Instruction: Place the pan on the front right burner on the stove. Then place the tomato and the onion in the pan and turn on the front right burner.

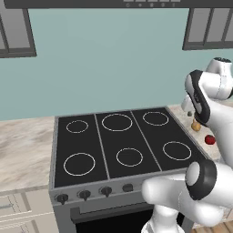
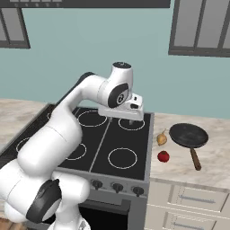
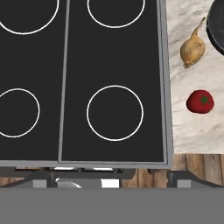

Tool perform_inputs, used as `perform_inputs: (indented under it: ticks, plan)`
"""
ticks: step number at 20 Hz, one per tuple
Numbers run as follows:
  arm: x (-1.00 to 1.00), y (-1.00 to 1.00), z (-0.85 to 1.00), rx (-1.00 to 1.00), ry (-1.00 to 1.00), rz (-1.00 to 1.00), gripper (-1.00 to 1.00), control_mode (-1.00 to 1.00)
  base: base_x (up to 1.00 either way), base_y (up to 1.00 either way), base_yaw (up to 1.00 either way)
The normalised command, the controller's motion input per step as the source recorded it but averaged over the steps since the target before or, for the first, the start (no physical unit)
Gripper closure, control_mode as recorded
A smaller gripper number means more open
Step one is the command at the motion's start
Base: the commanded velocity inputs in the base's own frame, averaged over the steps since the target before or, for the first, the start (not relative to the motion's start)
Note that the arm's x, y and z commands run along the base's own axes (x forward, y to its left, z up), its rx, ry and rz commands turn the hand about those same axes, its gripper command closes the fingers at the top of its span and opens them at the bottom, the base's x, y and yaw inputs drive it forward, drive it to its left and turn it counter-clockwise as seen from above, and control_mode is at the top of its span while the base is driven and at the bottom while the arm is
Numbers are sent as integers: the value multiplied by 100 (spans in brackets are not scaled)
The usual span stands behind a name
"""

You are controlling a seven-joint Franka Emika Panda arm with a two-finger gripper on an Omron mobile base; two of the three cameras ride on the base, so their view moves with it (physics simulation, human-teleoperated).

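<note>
- On the marble counter right of the stove (image 2: 112,148), I see the pan (image 2: 188,134), the onion (image 2: 162,139) and the tomato (image 2: 163,156) lying apart from one another; nothing is on the glass top.
- Right base view: the pan is a shallow round dark dish, its thin brown handle pointing toward the counter's front edge. The onion lies just left of the pan's rim; the tomato lies nearer the front edge, below the onion.
- Right base view also gives me the gripper (image 2: 130,120), hanging over the right-hand column of rings, above the stove and clear of all three items. I cannot make out the fingers there; by my controls they stand wide apart, and nothing is held.
- Left base view: the arm hides the pan. I get the tomato (image 1: 210,139) and part of the onion (image 1: 196,127) beside the forearm, plus all six white rings and the dark knobs along the front.
- Hand view, looking straight down: the front right burner (image 3: 114,112) is a thin white circle on flat black glass, bare. The onion (image 3: 193,48) is tan, teardrop-shaped with a tapering stalk; the tomato (image 3: 200,101) is glossy red with a green star at its top. A dark arc of the pan (image 3: 216,24) cuts the upper right corner.
- Counter surface: pale veined stone. Stove frame: grey metal.
</note>
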Motion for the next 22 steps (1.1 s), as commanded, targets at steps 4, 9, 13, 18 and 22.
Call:
perform_inputs:
  ticks: [4, 9, 13, 18, 22]
  plan:
    - [0, -48, -10, 0, 0, 0, -100, -100, 0, 0, 0]
    - [7, -47, -10, 0, 0, -1, -100, -100, 0, 0, 0]
    - [14, -44, -5, 0, 0, -3, -100, -100, 0, 0, 0]
    - [16, -46, -8, 0, 1, -5, -100, -100, 0, 0, 0]
    - [12, -49, -11, 0, 0, -5, -100, -100, 0, 0, 0]
